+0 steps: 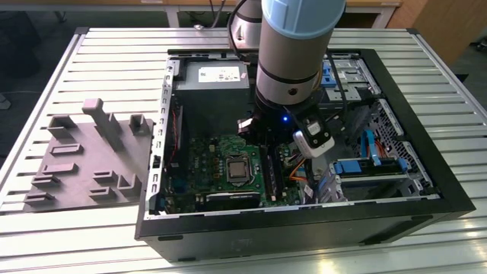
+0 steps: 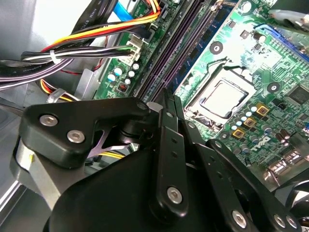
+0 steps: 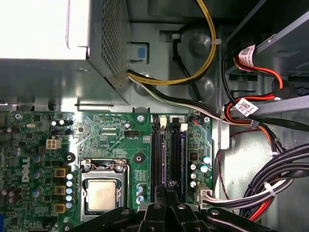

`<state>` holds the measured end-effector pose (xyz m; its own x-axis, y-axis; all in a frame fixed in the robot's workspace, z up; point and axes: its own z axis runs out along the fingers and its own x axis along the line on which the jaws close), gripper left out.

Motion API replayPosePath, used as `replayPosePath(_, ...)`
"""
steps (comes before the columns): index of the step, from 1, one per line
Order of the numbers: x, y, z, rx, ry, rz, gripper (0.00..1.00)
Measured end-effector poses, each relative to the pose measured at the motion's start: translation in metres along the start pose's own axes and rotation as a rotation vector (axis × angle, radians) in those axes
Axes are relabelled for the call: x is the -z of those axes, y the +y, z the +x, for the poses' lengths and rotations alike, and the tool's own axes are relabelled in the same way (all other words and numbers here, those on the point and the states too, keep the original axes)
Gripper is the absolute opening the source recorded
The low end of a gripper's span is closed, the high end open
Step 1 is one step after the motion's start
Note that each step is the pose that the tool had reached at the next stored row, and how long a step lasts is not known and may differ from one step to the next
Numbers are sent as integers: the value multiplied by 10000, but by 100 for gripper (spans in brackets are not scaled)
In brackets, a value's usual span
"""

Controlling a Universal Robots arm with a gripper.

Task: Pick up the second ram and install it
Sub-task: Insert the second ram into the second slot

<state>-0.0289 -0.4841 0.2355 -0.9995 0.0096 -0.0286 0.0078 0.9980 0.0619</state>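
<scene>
My gripper hangs inside the open computer case over the green motherboard. In both wrist views its black fingertips are pressed together, with nothing seen between them. Directly under the tips, a long dark board with a purple sheen, the second ram, stands on edge in the black memory slots. Another dark strip runs close beside it. Whether the tips touch the second ram I cannot tell.
The processor socket lies beside the slots. A silver power supply and its cables crowd two sides. Blue drive bays are on the exterior view's right. A grey parts holder sits on the slatted table outside the case.
</scene>
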Motion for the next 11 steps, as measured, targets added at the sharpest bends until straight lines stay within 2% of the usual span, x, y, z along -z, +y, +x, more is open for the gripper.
replayPosePath(11, -5, 5, 0, -20, -2, -17, 12)
